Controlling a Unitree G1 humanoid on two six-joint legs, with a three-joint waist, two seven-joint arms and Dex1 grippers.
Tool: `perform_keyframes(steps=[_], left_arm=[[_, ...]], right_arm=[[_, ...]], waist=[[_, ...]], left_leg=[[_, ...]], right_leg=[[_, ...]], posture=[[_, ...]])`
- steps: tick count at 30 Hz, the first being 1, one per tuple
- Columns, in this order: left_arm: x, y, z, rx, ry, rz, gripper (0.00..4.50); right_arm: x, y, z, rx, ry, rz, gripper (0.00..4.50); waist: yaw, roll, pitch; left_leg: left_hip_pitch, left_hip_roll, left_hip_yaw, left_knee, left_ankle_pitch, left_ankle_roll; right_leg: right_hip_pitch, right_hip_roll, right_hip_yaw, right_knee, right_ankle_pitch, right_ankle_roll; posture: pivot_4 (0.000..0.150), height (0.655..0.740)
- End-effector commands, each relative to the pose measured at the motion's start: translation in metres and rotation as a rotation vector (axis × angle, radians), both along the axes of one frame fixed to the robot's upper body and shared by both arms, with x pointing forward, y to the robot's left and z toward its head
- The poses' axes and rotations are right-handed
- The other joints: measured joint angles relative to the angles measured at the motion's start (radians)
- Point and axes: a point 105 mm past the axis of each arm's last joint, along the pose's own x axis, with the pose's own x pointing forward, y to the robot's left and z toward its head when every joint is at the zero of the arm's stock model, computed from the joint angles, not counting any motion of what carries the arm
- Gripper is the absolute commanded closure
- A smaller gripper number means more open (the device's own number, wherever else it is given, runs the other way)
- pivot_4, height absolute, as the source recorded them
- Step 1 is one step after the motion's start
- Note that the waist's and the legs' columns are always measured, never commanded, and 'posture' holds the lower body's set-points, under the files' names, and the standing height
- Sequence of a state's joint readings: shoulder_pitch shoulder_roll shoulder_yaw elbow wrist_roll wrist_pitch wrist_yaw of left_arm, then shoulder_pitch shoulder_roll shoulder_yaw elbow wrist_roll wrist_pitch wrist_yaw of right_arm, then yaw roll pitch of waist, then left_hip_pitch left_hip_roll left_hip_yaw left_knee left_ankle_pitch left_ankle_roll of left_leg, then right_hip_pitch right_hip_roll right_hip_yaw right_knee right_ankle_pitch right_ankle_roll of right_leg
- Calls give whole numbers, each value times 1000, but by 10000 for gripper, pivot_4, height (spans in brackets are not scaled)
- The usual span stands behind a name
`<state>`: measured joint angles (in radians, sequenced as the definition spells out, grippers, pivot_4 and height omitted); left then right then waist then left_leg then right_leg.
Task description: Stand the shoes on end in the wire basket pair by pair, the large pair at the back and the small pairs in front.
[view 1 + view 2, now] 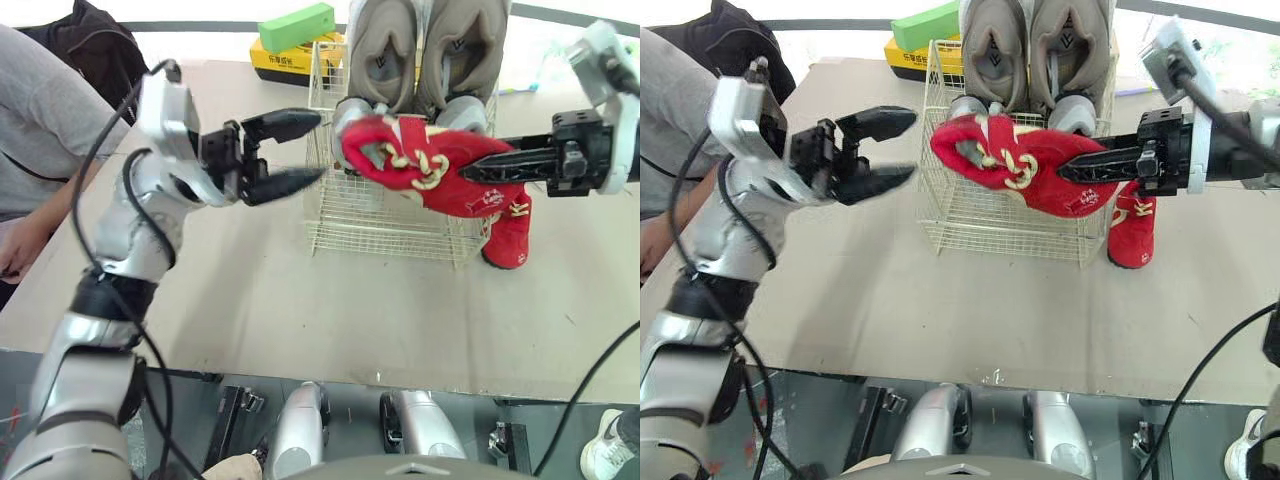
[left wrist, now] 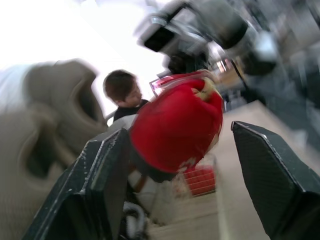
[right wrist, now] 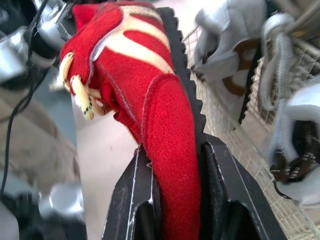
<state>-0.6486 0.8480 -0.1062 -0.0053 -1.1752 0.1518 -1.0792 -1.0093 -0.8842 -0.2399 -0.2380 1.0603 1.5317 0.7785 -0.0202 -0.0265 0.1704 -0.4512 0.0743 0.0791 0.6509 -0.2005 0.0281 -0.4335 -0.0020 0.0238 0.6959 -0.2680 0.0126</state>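
A: So, from the left, what's there?

B: A person in a grey sleeve point(image 1: 40, 130) sits at the edge of the counter point(image 1: 300, 300), clear of the work. Next, the left jaws hang wide apart with nothing between them, just beside the left wall of the wire basket point(image 1: 390, 235). They point at the red shoe, so I'd judge they are moving in to take it over from the right jaws.

A: And behind?

B: A yellow box point(image 1: 285, 58) with a green box point(image 1: 297, 27) on top. They're beyond the basket and no part of the job.

A: Inside the basket?

B: The large grey pair point(image 1: 385, 55) stands on end at the back, with a small grey pair already in front of it and room left only in front of that.

A: The red one?

B: The red shoe point(image 1: 420, 160) lies roughly level in the air over the basket's front. The right jaws are clamped tight on its near end, so the far end is free for the left jaws to take.

A: Its mate?

B: The second red shoe point(image 1: 510, 235) stands on the counter just outside the basket's right front corner, handy for the next pick.
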Motion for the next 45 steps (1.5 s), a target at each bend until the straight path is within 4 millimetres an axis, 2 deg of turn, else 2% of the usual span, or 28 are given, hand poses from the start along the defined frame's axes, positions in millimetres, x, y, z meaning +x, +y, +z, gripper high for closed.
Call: perform_keyframes(steps=[1, 4, 6, 9, 13, 16, 21, 23, 25, 29, 32, 37, 39, 41, 43, 45], left_arm=[[-21, -18, -23, -49, 330, -55, 12381], [-25, -39, -31, -216, 511, -60, 12381], [-25, -47, -35, -263, 587, -63, 12381], [-28, -59, -41, -276, 615, -67, 12381], [-21, -60, -37, -357, 637, -57, 12381], [-17, -58, -36, -341, 626, -57, 20435], [-10, -59, -32, -310, 595, -70, 44392], [-9, -59, -33, -277, 577, -73, 45000], [-8, -57, -32, -262, 561, -77, 45000], [-5, -53, -27, -239, 525, -89, 45000], [-4, -50, -25, -219, 495, -78, 45000], [0, -34, -20, -188, 425, -34, 45000], [3, -24, -15, -160, 366, -6, 45000], [5, -14, -11, -98, 265, 31, 45000], [11, -5, -5, -54, 174, 79, 45000], [15, 0, -6, 19, 81, 116, 45000]], right_arm=[[-5, -1, 16, 147, -61, -19, 41864], [-5, 9, 11, 215, -69, -14, 41884], [-6, 15, 7, 240, -76, -19, 41887], [-5, 22, 3, 300, -74, -27, 41910], [-10, 32, 0, 377, -65, -34, 42023], [-14, 33, -1, 403, -42, -51, 42060], [-19, 36, -4, 415, -4, -75, 42087], [-20, 38, -3, 429, 7, -80, 42088], [-21, 39, -2, 429, -2, -86, 31803], [-13, 39, -8, 426, -13, -166, 13986], [-10, 35, -3, 457, -61, -207, 201], [-17, 29, -4, 411, -155, -199, 201], [-20, 19, -4, 377, -238, -224, 201], [-32, 10, -6, 331, -342, -198, 201], [-48, 4, -10, 403, -366, -117, 201], [-55, -2, -19, 378, -403, -108, 201]], waist=[[-2, 1, 0], [7, 1, 0], [12, 0, 0], [11, 0, 0], [9, 0, -1], [6, 0, -1], [6, 0, -1], [4, 0, -1], [4, 0, -1], [6, 0, -1], [6, 0, -1], [7, 0, -1], [8, 0, -1], [14, 0, -1], [16, 0, -1], [17, 0, -1]], left_leg=[[2, 0, 0, 0, 0, 0], [3, -1, -1, 0, 0, -1], [0, -1, -3, 2, 1, -1], [0, -4, -4, 3, 1, -1], [1, -5, -4, 3, 1, -1], [2, -5, -5, 3, 1, -1], [2, -6, -5, 3, 1, -1], [2, -6, -5, 3, 1, -1], [2, -6, -5, 3, 1, -1], [2, -5, -6, 2, 1, -1], [1, -5, -5, 2, 1, -1], [1, -5, -6, 2, 1, -1], [1, -5, -6, 2, 1, -1], [1, -5, -6, 2, 1, -1], [1, -6, -6, 2, 1, -1], [1, -6, -6, 1, 1, -1]], right_leg=[[1, 0, 0, 0, 0, 0], [4, 0, 0, 0, 0, 0], [4, 1, -2, 0, 0, 0], [4, 2, -3, 1, 0, 0], [6, 2, -3, 0, 0, 0], [6, 3, -3, 0, 0, 0], [6, 4, -3, 0, 0, 0], [6, 4, -3, 0, 0, 0], [6, 4, -3, 0, 0, 0], [6, 5, -4, 0, 0, 0], [6, 4, -3, -1, 0, 0], [6, 4, -4, -1, 0, 0], [6, 4, -4, -1, 0, 0], [6, 4, -5, -2, 0, 0], [6, 4, -5, -3, 0, 0], [7, 4, -6, -3, 0, 0]], posture=[[1500, 7400], [1500, 7400], [1500, 7400], [1500, 7400], [1500, 7400], [1500, 7400], [1500, 7400], [1500, 7400], [1500, 7400], [1500, 7400], [1500, 7400], [1500, 7400], [1500, 7400], [1500, 7400], [1500, 7400], [1500, 7400]])
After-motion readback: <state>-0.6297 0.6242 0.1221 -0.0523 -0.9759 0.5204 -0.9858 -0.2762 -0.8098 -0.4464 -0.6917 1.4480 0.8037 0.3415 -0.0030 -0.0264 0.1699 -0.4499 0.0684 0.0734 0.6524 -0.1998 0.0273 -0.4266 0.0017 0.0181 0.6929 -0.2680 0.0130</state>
